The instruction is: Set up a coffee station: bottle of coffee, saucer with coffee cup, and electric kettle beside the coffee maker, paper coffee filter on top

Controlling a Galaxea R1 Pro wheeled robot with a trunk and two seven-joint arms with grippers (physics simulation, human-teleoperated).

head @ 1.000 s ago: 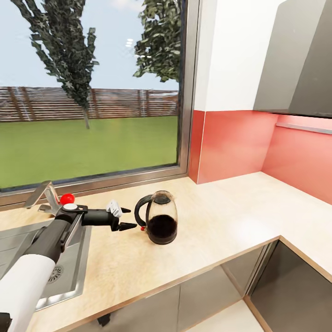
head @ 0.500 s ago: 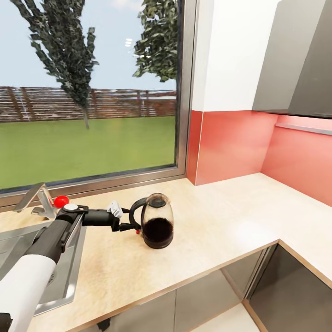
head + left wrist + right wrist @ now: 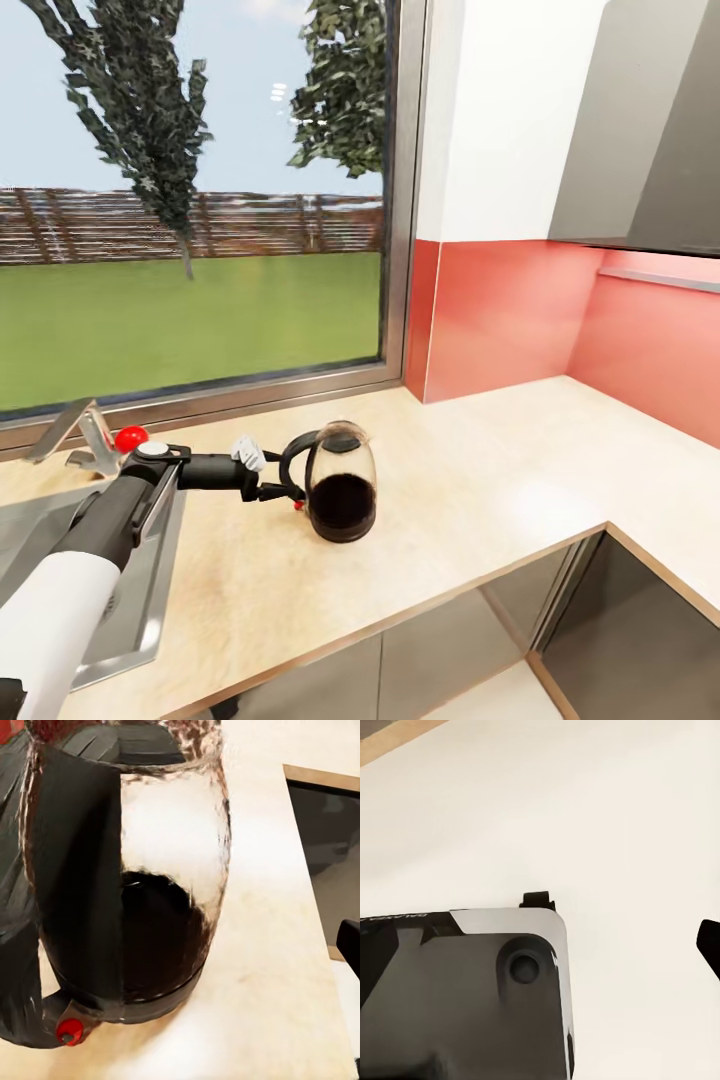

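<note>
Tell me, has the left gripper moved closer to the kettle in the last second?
Yes. The left gripper closed the gap and now sits at the handle of the kettle; the kettle kept its place relative to the window corner.

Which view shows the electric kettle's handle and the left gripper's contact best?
The head view: the whole electric kettle stands on the countertop, the left gripper at its handle. The left wrist view gives a close-up of its glass body and red switch.
</note>
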